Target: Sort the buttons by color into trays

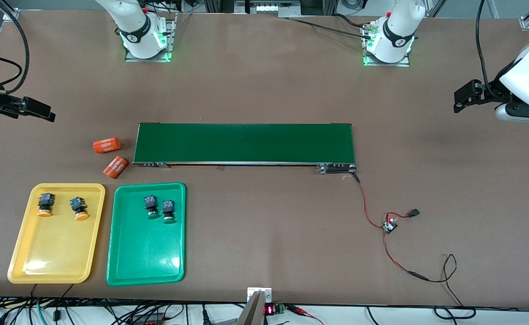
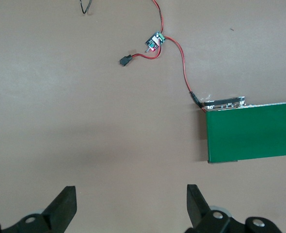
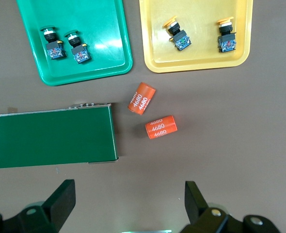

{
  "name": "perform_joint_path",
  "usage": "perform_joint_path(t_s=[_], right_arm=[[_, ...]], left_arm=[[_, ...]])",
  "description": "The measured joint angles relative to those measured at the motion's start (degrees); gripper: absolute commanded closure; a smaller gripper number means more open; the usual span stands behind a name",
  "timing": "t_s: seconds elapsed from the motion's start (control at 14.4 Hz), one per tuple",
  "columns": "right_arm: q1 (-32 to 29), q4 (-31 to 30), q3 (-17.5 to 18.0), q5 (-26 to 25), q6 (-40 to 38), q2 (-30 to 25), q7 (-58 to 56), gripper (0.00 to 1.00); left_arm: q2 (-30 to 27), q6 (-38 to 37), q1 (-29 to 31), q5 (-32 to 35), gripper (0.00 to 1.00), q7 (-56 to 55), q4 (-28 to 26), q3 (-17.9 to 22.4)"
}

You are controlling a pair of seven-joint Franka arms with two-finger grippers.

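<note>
Two yellow-orange buttons [image 1: 61,206] in yellow tray [image 1: 23,257], two green buttons [image 1: 158,208] in green tray [image 1: 124,266], both pairs at each tray's end nearest belt [image 1: 244,143]. Sorted, by the look of it; best move now: hold off, no re-grip. Each button on its side, long axis toward front cam, cap end nearest it. Left gripper [image 2: 131,204] spread wide, empty, over bare table nr belt's wired end; right gripper [image 3: 129,200] likewise spread, empty, over table by orange cylinders [image 1: 111,155]. Both arms waiting.
</note>
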Motion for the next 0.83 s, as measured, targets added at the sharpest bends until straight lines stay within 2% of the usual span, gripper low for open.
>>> perform_joint_path(t_s=[0.49, 0.83], right_arm=[[0.01, 0.04, 0.04, 0.0, -0.33, -0.03, 0.0, 0.0], [0.03, 0.23, 0.08, 0.01, -3.98, -2.02, 0.0, 0.0]], left_arm=[[0.01, 0.0, 0.0, 0.0, 0.0, 0.0, 0.0, 0.0], [0.01, -0.05, 0.0, 0.0, 0.0, 0.0, 0.0, 0.0]])
